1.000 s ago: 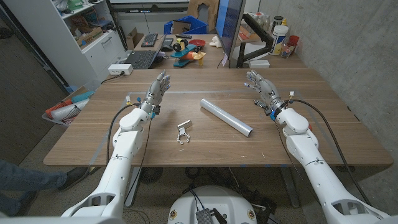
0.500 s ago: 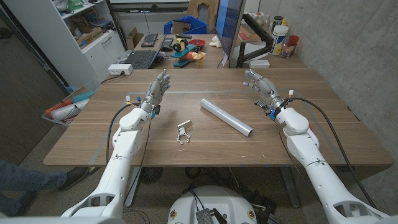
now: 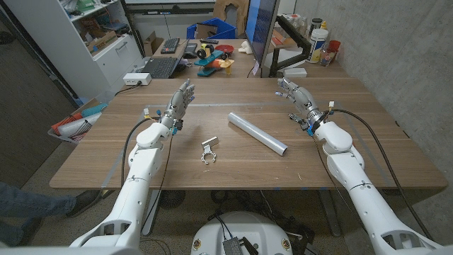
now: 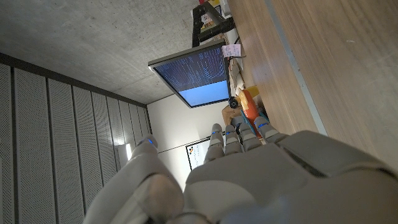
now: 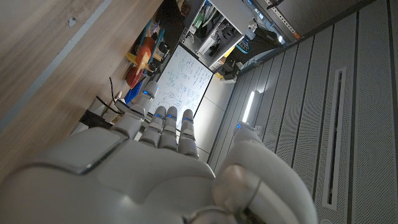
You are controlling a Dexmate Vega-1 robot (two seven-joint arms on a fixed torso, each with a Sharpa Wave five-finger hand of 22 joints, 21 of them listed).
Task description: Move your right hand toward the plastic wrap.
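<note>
The plastic wrap [image 3: 257, 132] is a long silvery roll lying slantwise on the wooden table [image 3: 354, 142], near its middle. My right hand [image 3: 296, 98] is raised over the table to the right of the roll's far end, fingers straight and apart, holding nothing. My left hand [image 3: 179, 101] is up on the other side, also open, well left of the roll. The right wrist view looks along the palm of my right hand [image 5: 155, 174], and the left wrist view along the palm of my left hand [image 4: 249, 180].
A small white clip-like part [image 3: 207, 150] lies between the roll and my left arm. Behind the table stand a monitor [image 3: 260, 32], a laptop [image 3: 160, 67], toys and bottles [image 3: 322, 39]. A shelf [image 3: 92, 35] stands at the left.
My right hand has drifted slightly left and farther away, a little closer to the roll's far end. The left hand and the roll have not moved.
</note>
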